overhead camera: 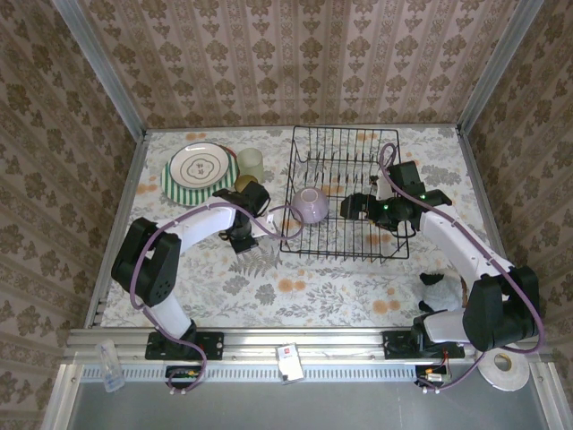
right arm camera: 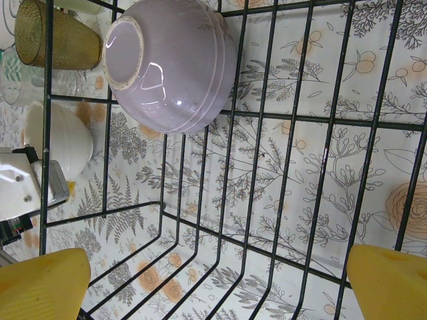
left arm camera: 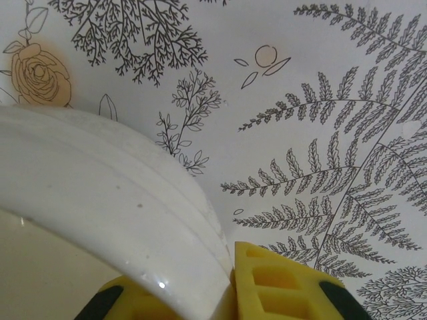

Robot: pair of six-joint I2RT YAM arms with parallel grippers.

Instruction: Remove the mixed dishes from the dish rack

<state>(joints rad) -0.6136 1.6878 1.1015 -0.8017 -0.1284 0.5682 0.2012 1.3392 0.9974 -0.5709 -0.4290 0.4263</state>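
At eight o'clock off the dish rack (overhead camera: 345, 161), seen from above, my left claw (overhead camera: 242, 235) hangs low over the flowered cloth. My right claw (overhead camera: 354, 206) reaches inside the rack, with the lavender bowl (overhead camera: 311, 204) at its nine o'clock. On my left wrist view, the cream cup (left arm camera: 100, 200) has its wall between my yellow fingers (left arm camera: 287, 287); clenched or loosened, I cannot tell. On my right wrist view, my claw gapes wide, released, and the bowl lies upside down at eleven o'clock.
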